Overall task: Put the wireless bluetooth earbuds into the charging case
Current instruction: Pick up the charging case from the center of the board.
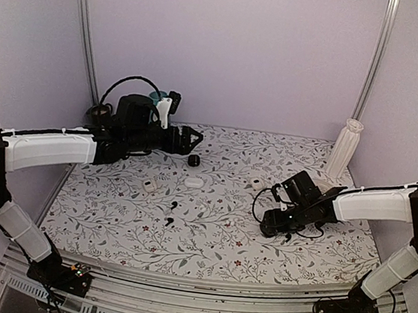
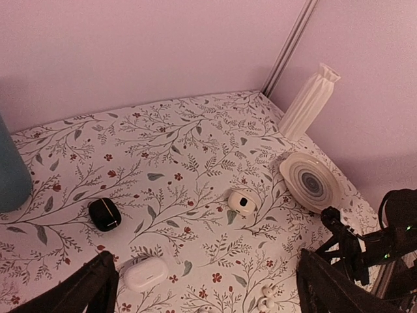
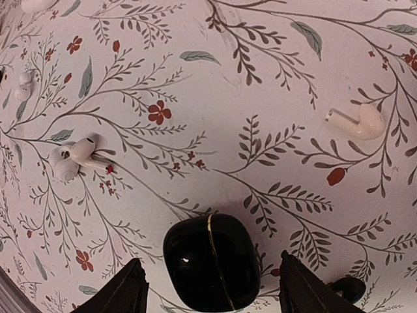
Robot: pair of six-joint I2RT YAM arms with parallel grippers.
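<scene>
Case first, from my right wrist camera: the charging case point(image 3: 210, 251) lies on the table squarely between the fingers of my right gripper point(image 3: 210, 270), which stand spread wide on either side without touching it. Its gold seam looks closed and runs away from the camera, crosswise to the line between my fingers. The white earbuds point(image 3: 75, 156) farther out are not my business.

From above, the wireless bluetooth earbuds point(image 1: 172, 211) are two black specks near the table's middle, well apart from the case and off to my right gripper's left. My left gripper point(image 1: 192, 139) hangs at the back, just beside the small black case point(image 1: 193, 160), with the earbuds on its near side. I judge neither arm plainly nearer, but the left is free while the right straddles the case.

In the left wrist camera, my left fingers are spread wide too and hold nothing. A white case point(image 2: 144, 272) lies on the table between them, and the black earbuds are out of view.
</scene>
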